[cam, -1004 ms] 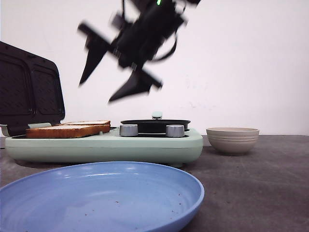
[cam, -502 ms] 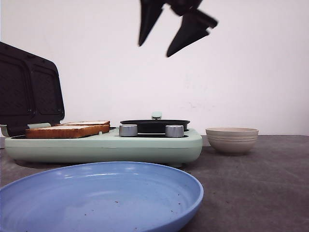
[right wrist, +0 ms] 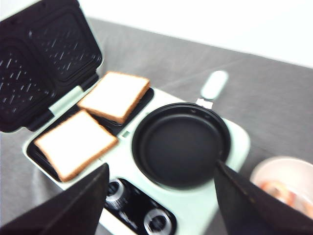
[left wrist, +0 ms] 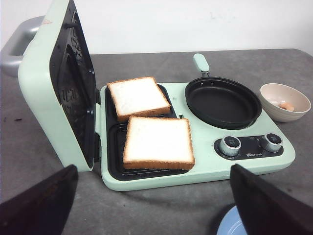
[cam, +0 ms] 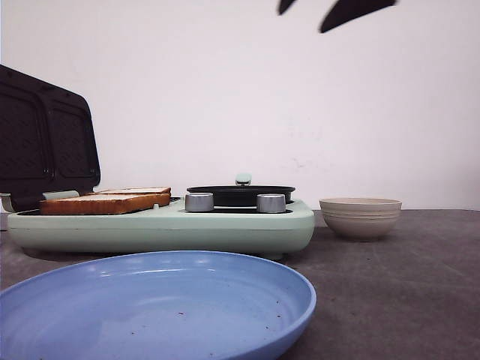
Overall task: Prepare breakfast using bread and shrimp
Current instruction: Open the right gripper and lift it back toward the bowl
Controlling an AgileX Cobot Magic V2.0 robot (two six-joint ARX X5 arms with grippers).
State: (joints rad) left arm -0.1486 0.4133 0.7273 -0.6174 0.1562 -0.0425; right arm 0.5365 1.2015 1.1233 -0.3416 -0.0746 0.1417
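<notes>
Judging the two bread slices on the open grill plates light, soft and easily crushed, I'd pinch a crust edge; shrimp sit small and slippery in the bowl; both grippers hang wide, empty.

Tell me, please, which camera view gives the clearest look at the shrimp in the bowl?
The left wrist view: it looks down into the bowl and shows the shrimp sharply. The right wrist view shows them blurred at the frame edge. The front view shows only the bowl's outside wall.
</notes>
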